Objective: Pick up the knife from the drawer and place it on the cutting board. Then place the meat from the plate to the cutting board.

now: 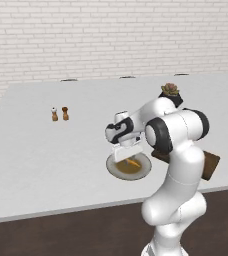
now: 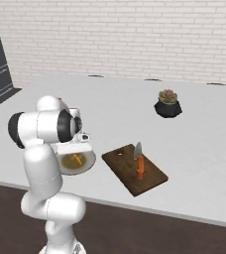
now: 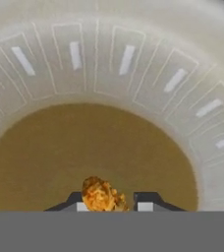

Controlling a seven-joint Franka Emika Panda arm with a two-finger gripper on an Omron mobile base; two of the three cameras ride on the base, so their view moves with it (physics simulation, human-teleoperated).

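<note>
The plate (image 1: 111, 168) lies near the counter's front edge, pale rim around a brown centre (image 3: 126, 59). On its centre rests the meat (image 3: 102, 195), a small orange-yellow lump (image 1: 132, 162) (image 2: 77, 159). My gripper (image 3: 113, 201) points down onto the plate (image 2: 88, 164), and its two dark fingertips stand close against either side of the meat. To the plate's right lies the dark brown cutting board (image 2: 121, 159) (image 1: 212, 165). The knife (image 2: 139, 164) lies on it, orange-red handle toward the counter's front edge and grey blade pointing toward the wall.
A black plant pot (image 2: 168, 105) (image 1: 171, 92) with a succulent stands behind the board. Two small shakers (image 1: 59, 114) stand far left on the white counter (image 1: 46, 160). A brick wall closes the back. The counter's front edge runs just below the plate.
</note>
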